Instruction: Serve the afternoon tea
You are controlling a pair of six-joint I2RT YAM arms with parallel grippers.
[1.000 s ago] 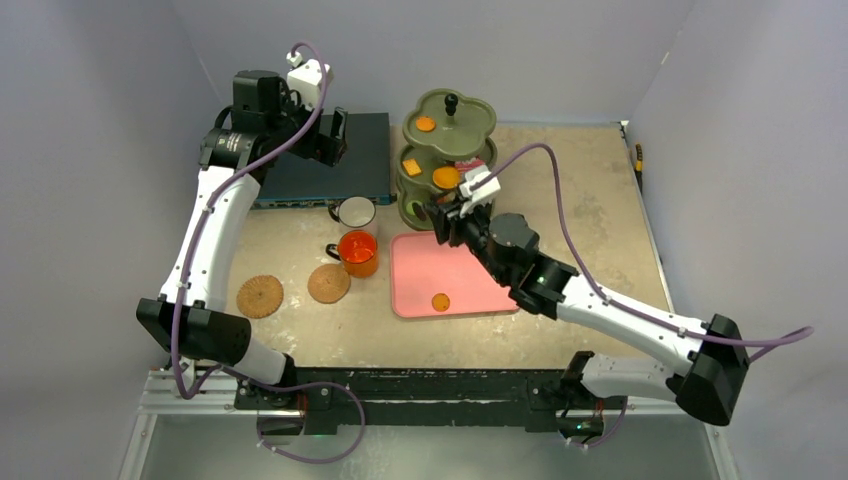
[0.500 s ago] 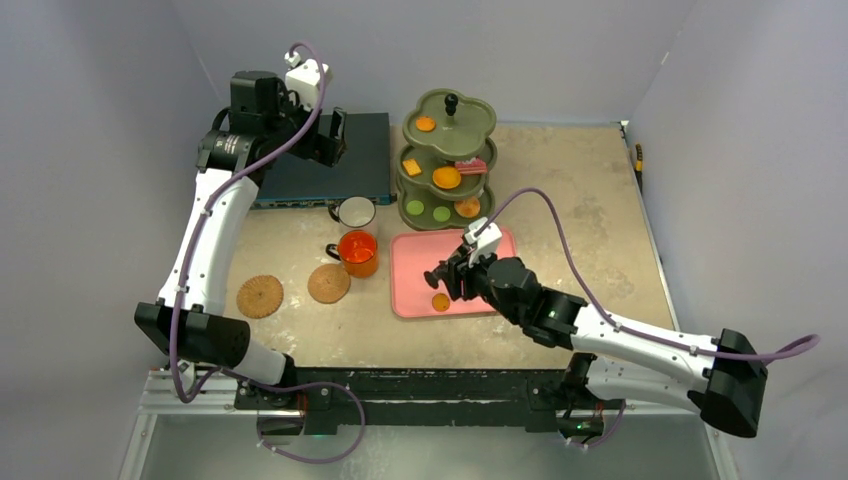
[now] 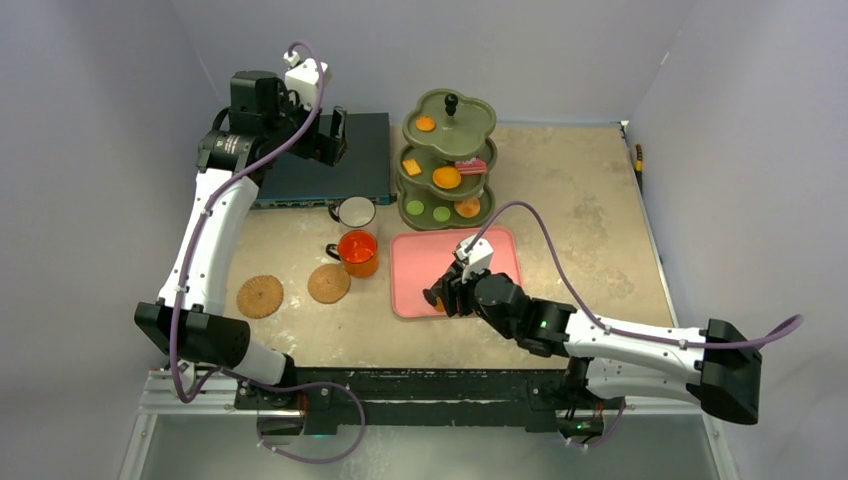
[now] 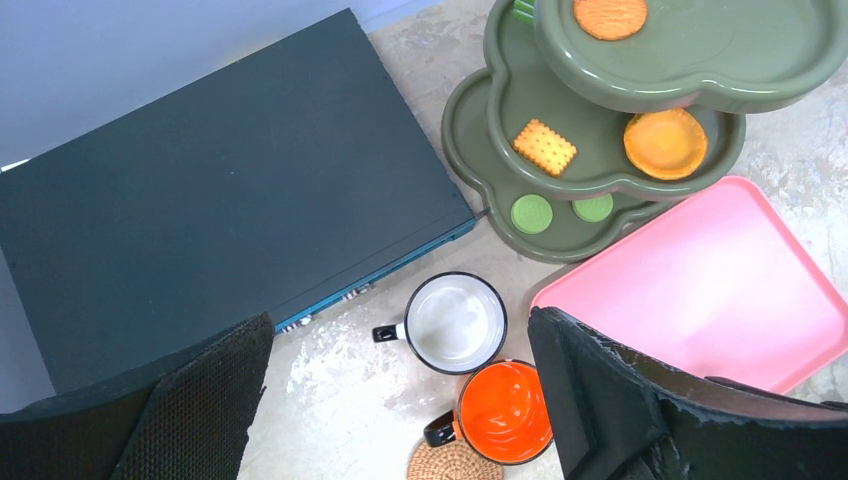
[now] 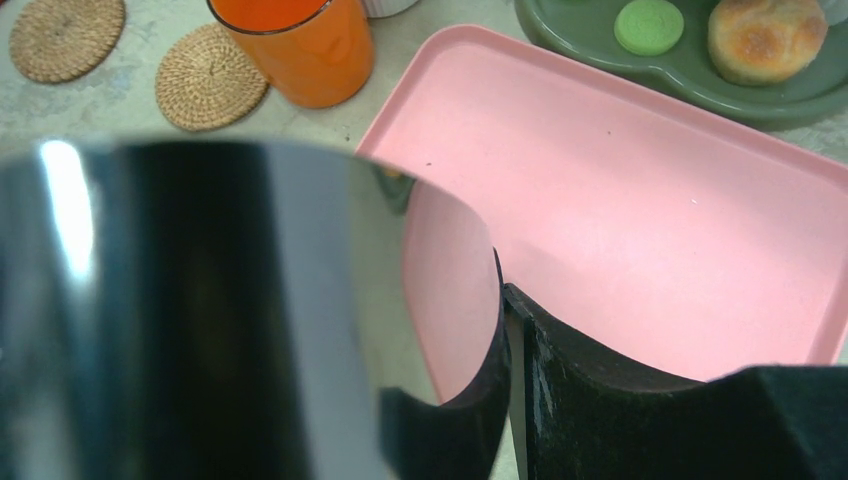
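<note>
The olive-green three-tier stand (image 3: 450, 150) holds orange and green biscuits (image 3: 441, 213), a bun (image 3: 468, 208) and a pink cake (image 3: 470, 166). My right gripper (image 3: 440, 297) hangs low over the near left corner of the pink tray (image 3: 480, 260), and an orange biscuit shows partly under it. Seen from its wrist, the right gripper (image 5: 450, 320) is part open around a large shiny metal tool. The white mug (image 3: 355, 211) and orange mug (image 3: 358, 250) stand on the table beside two cork coasters (image 3: 260, 296) (image 3: 328, 284). My left gripper (image 3: 325, 135) is open, high above the box.
A flat dark-blue box (image 3: 320, 160) lies at the back left, next to the stand. The orange mug (image 5: 290, 40) stands close to the tray's left edge (image 5: 385, 130). Grey walls close in the table on three sides.
My right gripper left the stand's bottom tier, where a bun now shows, and came down toward me over the orange biscuit on the tray. The left arm stayed still.
</note>
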